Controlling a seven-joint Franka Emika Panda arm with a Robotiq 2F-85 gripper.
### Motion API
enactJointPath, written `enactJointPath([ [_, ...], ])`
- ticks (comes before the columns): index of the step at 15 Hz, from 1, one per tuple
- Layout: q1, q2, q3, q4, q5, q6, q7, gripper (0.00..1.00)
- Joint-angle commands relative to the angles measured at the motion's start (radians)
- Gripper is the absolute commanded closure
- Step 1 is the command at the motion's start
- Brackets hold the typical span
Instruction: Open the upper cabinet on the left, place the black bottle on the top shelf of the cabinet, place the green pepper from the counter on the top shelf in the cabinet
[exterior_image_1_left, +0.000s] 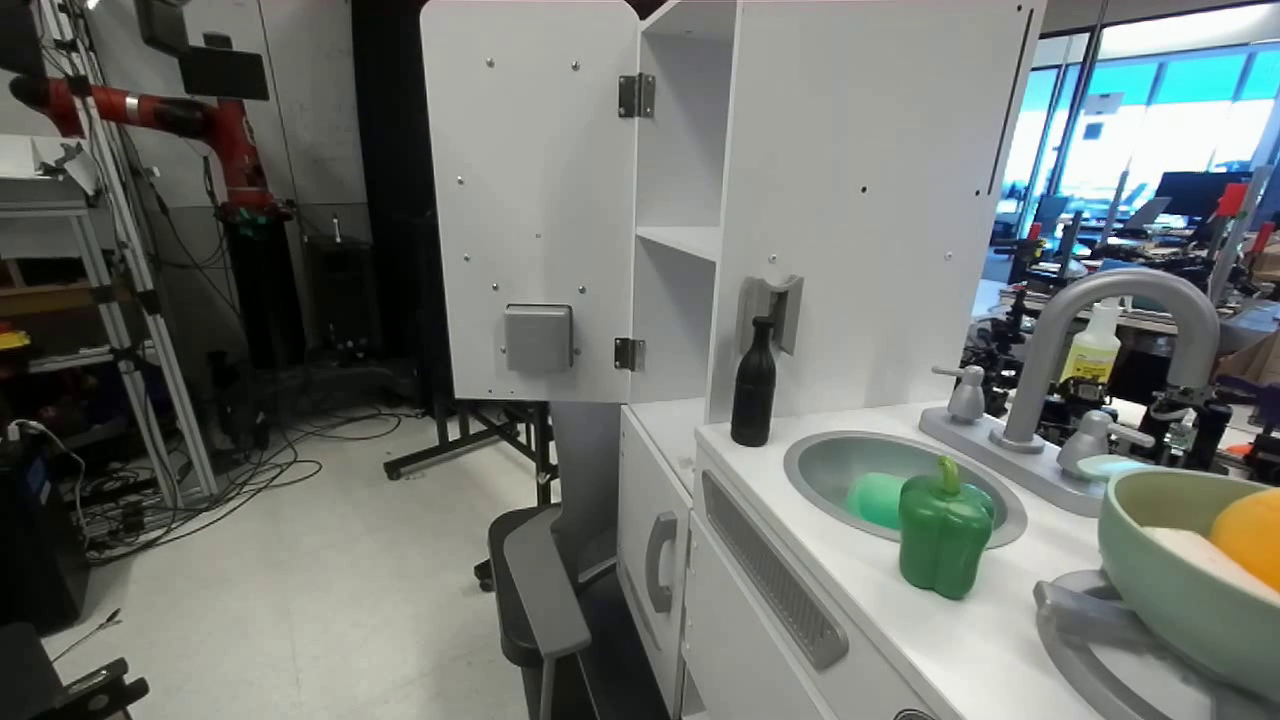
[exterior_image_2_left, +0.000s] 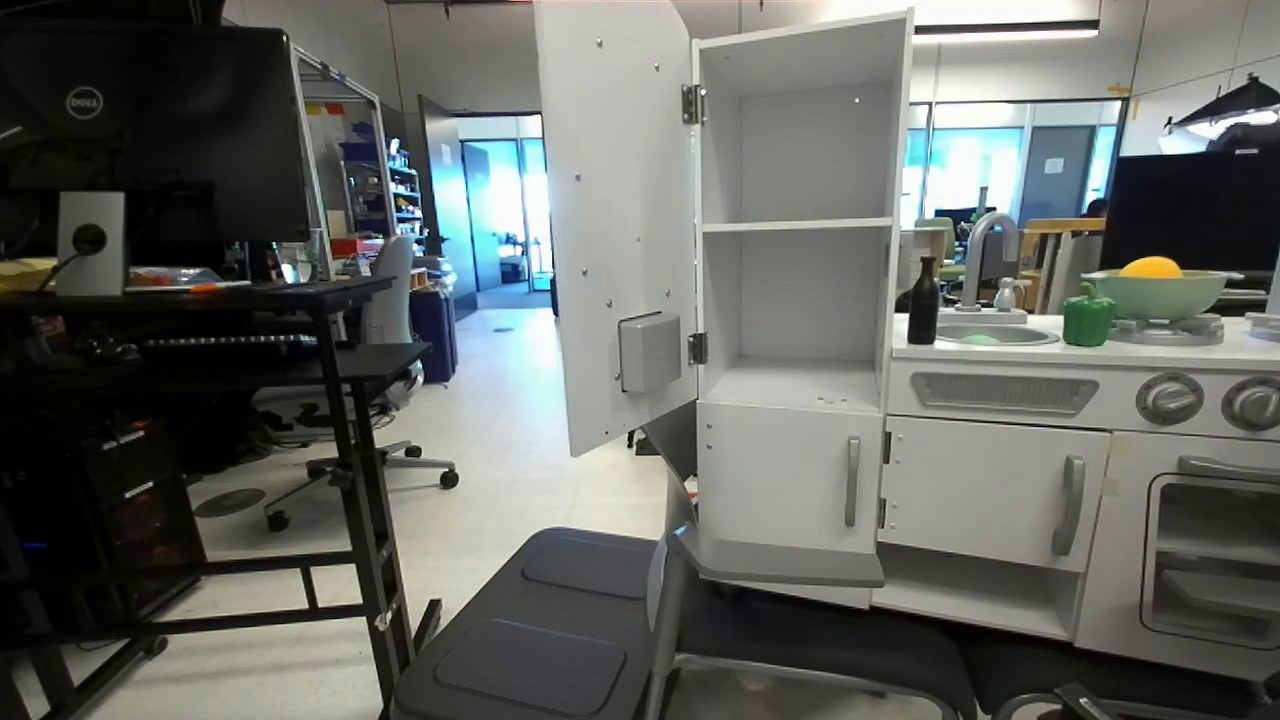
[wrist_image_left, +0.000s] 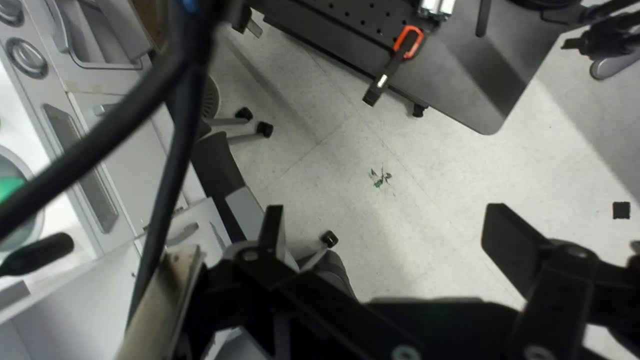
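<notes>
The wrist view shows the claw (wrist_image_left: 385, 222), its fingers (wrist_image_left: 510, 245) apart with floor (wrist_image_left: 400, 240) between them; the black bottle (wrist_image_left: 37, 254) sits at its nine o'clock, partly cropped. An exterior view faces into the upper cabinet (exterior_image_2_left: 820, 150), its door (exterior_image_2_left: 625, 240) swung out toward nine o'clock, with open room above the top shelf (exterior_image_2_left: 797, 225). In both exterior views the bottle stands upright near the front edge of the bench (exterior_image_1_left: 985, 645), beside the cabinet. Only those views show the green pepper (exterior_image_1_left: 945, 545), between sink (exterior_image_1_left: 815, 465) and bowl (exterior_image_1_left: 1150, 560).
</notes>
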Motion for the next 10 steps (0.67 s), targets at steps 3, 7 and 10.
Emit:
enactJointPath([
  [3,-0.114,-0.014,-0.109,-0.179,-0.078,0.188,-0.062,0.0],
  [7,-0.178,0.031,-0.159,-0.254,-0.157,0.39,-0.05,0.0],
  [10,-0.216,0.043,-0.193,-0.306,-0.199,0.54,-0.07,0.0],
])
